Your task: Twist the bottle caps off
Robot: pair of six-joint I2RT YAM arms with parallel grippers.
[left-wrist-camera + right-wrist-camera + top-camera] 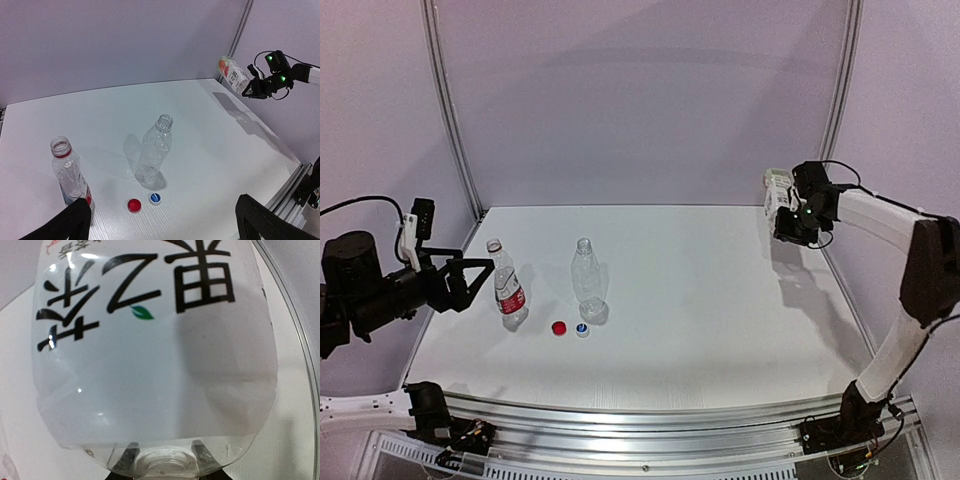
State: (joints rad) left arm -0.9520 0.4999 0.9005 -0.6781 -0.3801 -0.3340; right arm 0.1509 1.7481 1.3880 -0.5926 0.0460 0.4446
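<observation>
Bottle caps lie loose on the bench (720,330), two of them: a red cap (559,327) and a white-and-blue cap (582,330), just beside each other, the red one on the left. They sit at the near foot of the ribbed bottle (586,280), which stands upright with its mouth open. To its left stands the red-labelled bottle (507,288), also upright and open, with a red ring at the neck.

Both caps are near the left jaws, off to their right, and well apart from the right jaws. The left jaws are spread wide and hang level just beside the red-labelled bottle on its left. Whether they touch it cannot be told.

The larger bottle (777,190), with black characters and a green leaf on its white label, is up in the air at the far right corner, tilted, with its base pointing away from the right arm (905,270). The right jaws are clamped on its neck end, and the wrist view shows dark fingers (127,460) on either side of the clear neck. Whether a cap sits there cannot be told.

In all there are three bottles and two caps in sight.
</observation>
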